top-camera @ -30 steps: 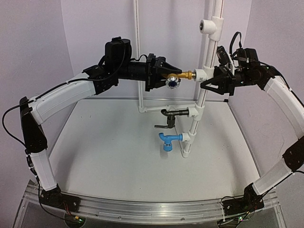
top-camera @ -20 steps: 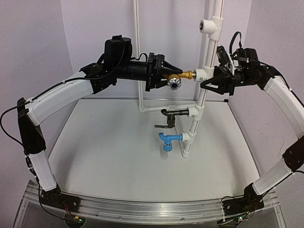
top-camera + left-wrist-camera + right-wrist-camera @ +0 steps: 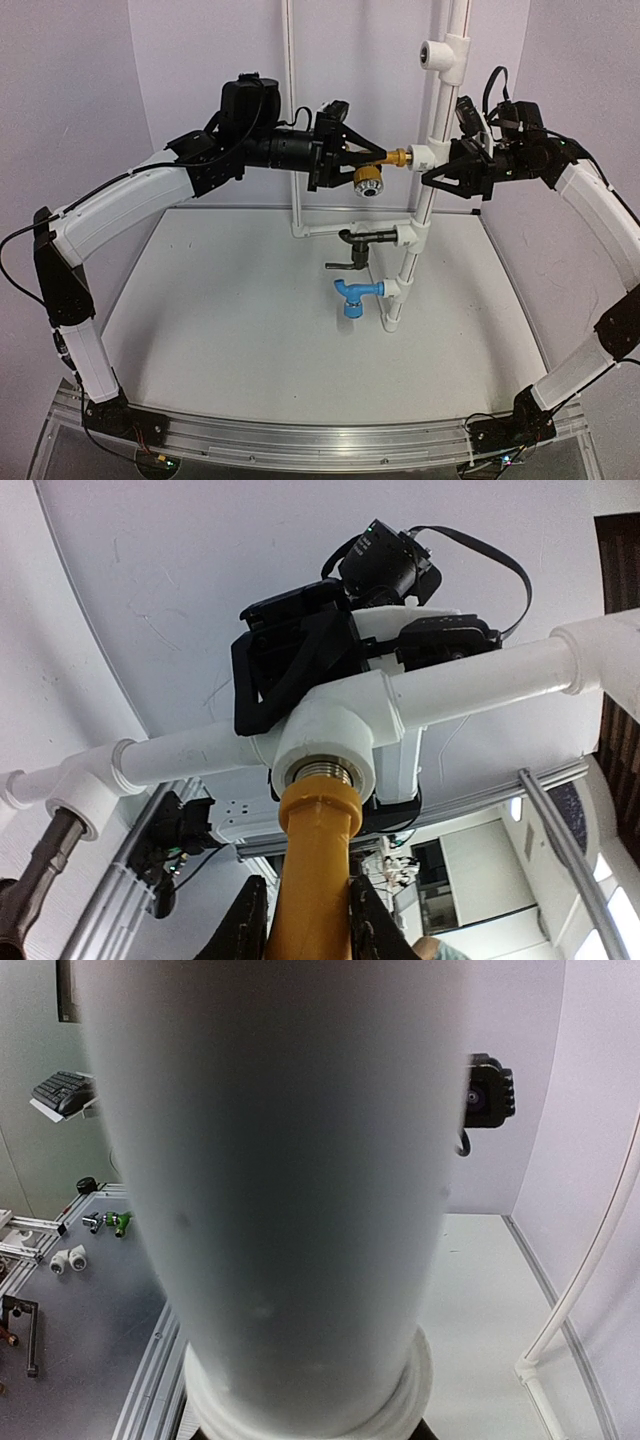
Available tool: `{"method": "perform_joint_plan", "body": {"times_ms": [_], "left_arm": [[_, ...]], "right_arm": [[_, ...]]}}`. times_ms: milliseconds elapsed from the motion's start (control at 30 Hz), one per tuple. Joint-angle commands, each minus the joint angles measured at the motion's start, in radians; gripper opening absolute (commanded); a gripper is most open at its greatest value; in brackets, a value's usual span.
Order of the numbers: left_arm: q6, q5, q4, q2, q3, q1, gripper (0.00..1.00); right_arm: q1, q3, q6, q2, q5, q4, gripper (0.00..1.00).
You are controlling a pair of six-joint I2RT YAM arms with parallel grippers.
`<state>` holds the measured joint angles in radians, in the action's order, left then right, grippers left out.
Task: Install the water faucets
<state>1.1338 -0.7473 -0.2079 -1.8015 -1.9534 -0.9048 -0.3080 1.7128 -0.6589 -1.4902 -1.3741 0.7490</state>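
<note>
The brass-gold faucet (image 3: pixel 397 156) is held level, its threaded end in a white tee fitting (image 3: pixel 421 157) on the upright white pipe (image 3: pixel 433 110). My left gripper (image 3: pixel 374 157) is shut on its stem. In the left wrist view the stem (image 3: pixel 315 850) runs between my fingertips (image 3: pixel 248 930) into the fitting (image 3: pixel 325 735). My right gripper (image 3: pixel 438 178) is shut on the pipe just behind that fitting; the pipe (image 3: pixel 280 1190) fills the right wrist view. The black faucet (image 3: pixel 360 240) and the blue faucet (image 3: pixel 354 295) sit in lower fittings on the same pipe.
A free tee fitting (image 3: pixel 441 55) sits higher on the pipe. A thin white pipe (image 3: pixel 291 120) stands at the back and joins the frame low down. Walls close in on both sides. An aluminium rail (image 3: pixel 320 440) runs along the near edge.
My left wrist has turned about the faucet's stem, and the faucet's round handle has rotated with it to point down. The right arm has not moved.
</note>
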Motion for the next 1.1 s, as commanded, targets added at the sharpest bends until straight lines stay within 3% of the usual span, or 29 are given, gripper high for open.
{"method": "perform_joint_plan", "body": {"times_ms": [0, 333, 767, 1067], "left_arm": [[-0.184, 0.066, -0.024, -0.003, -0.092, -0.013, 0.00], [-0.553, 0.118, -0.091, 0.017, -0.117, -0.040, 0.00], [-1.290, 0.240, -0.141, 0.098, -0.022, -0.090, 0.00], [-1.813, 0.450, -0.094, 0.137, 0.075, -0.155, 0.00]], "right_arm": [[-0.024, 0.013, 0.061, -0.006, -0.016, 0.075, 0.00], [-0.024, 0.010, 0.068, -0.005, -0.010, 0.075, 0.00], [-0.026, 0.003, 0.074, -0.005, -0.004, 0.077, 0.00], [-0.026, 0.002, 0.077, -0.008, 0.008, 0.076, 0.00]]}}
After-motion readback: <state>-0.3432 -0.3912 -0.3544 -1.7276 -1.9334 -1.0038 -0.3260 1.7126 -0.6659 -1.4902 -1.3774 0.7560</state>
